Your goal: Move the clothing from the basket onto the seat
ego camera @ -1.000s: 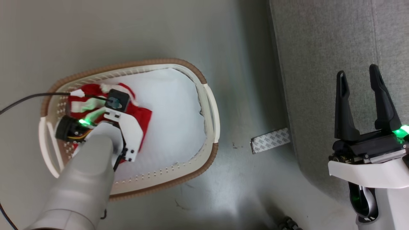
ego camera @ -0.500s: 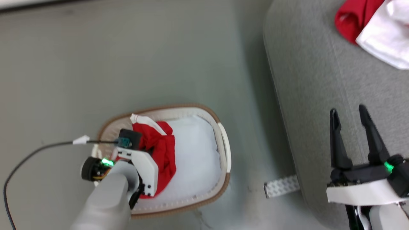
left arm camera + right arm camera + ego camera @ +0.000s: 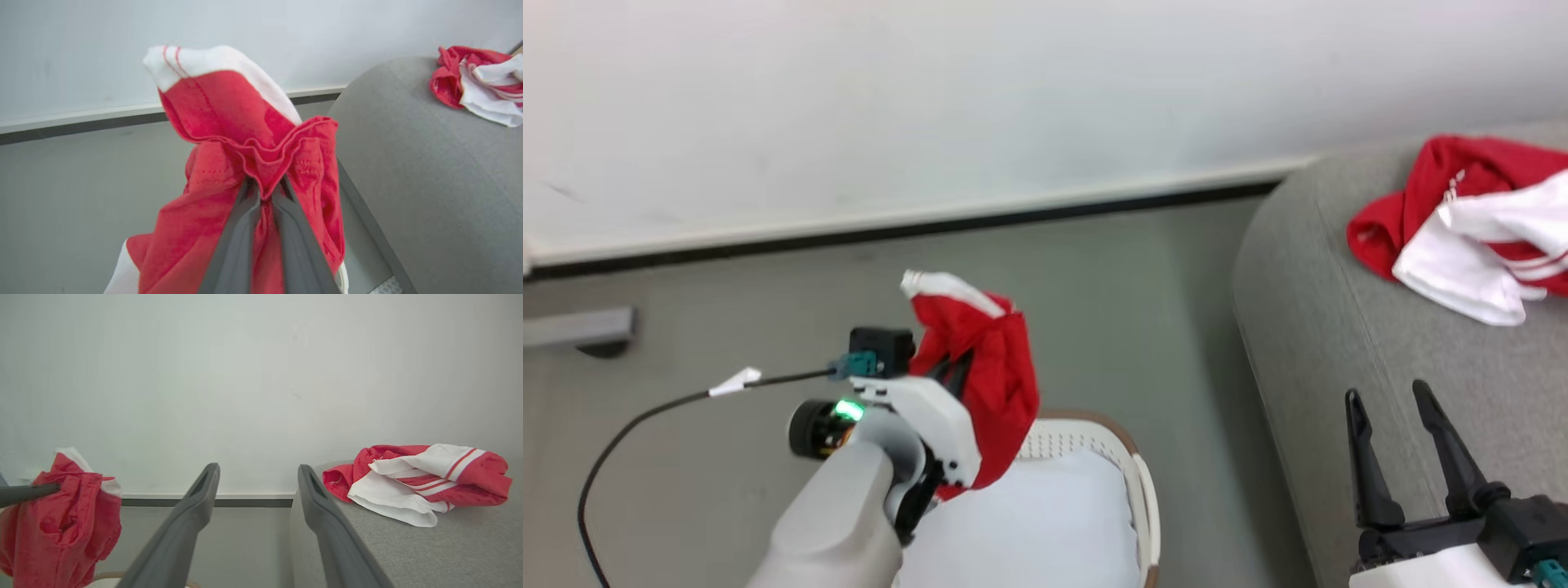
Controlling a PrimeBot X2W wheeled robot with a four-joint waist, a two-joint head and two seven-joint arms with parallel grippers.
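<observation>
The left gripper (image 3: 261, 188) is clenching a red-and-white garment (image 3: 988, 384) above the basket (image 3: 1131, 457) sitting on the grey floor (image 3: 1094, 286) by a white wall (image 3: 1013, 98); the right gripper (image 3: 1387, 392) is hovering released at the edge of the seat (image 3: 1339, 343), where more clothing (image 3: 1462, 220) is lying

Left pincer (image 3: 264, 190) has raised the red garment (image 3: 995, 384) above the basket (image 3: 1063, 446).

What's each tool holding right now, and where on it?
The left tool pinches the red garment by a bunched fold; the right tool holds nothing.
</observation>
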